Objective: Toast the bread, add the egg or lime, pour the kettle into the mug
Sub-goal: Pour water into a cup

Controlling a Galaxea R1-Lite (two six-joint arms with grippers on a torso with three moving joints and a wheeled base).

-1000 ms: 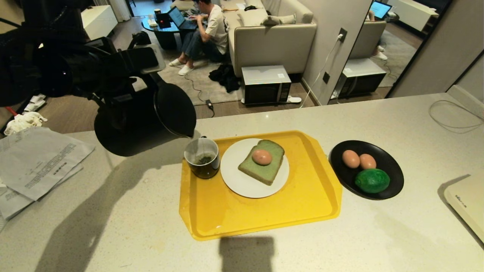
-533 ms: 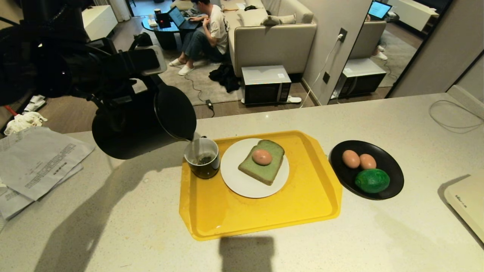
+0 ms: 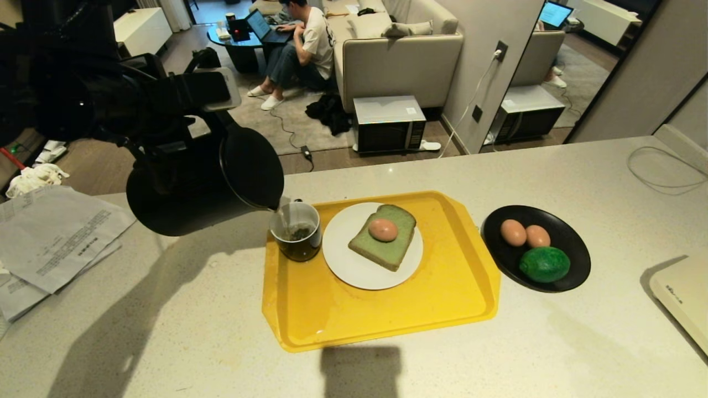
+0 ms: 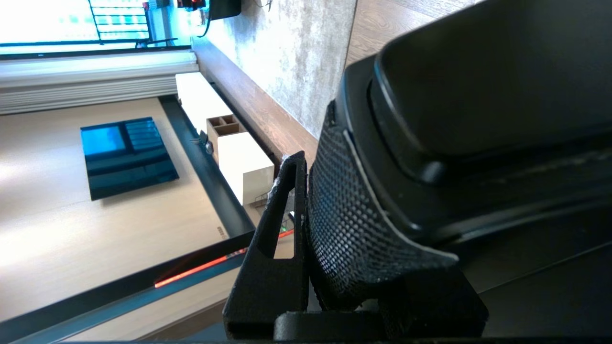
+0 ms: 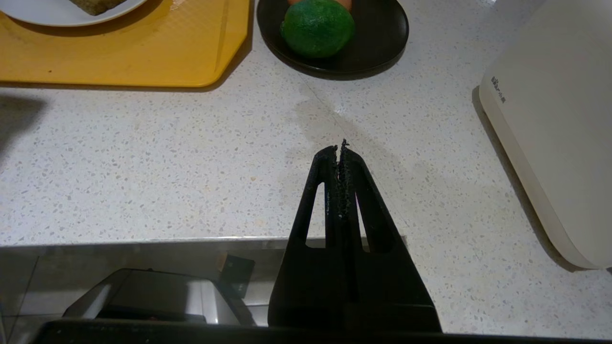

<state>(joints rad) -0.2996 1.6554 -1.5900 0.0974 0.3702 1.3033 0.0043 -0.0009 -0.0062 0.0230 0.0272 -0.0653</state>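
The speckled surface point(image 3: 387, 160) carried a yellow tray point(image 3: 387, 315). Above the surface's left part, the kettle point(image 3: 199, 182) hung tipped, spout over the mug point(image 3: 296, 229), with a thin stream running into it. The left claw point(image 4: 306, 215) was clamped on the kettle's handle. The mug stood on the tray's left edge, beside a white plate point(image 3: 345, 265) holding the bread point(image 3: 384, 237) with an egg point(image 3: 383, 229) on top. The lime point(image 3: 545, 264) lay in a black bowl point(image 3: 575, 249) right of the tray. The right claw point(image 5: 340, 153) was fully closed and empty, above the surface's near edge.
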